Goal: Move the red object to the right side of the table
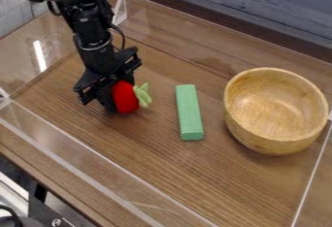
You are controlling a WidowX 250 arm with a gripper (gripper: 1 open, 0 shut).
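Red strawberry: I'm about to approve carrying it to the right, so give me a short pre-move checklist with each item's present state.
1. Claw closed on the red strawberry: ok.
2. Strawberry lifted off the table: cannot tell.
3. Green block lies in the path rightward: not ok at table height.
4. Wooden bowl fills much of the right side, little bare space: not ok.
5. Grip firm enough to carry: cannot tell.

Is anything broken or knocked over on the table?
Nothing stands out. The wooden bowl sits upright and looks whole, the green block lies flat beside it, and the pincer is closed around the red strawberry on the table. No spills or damage show.
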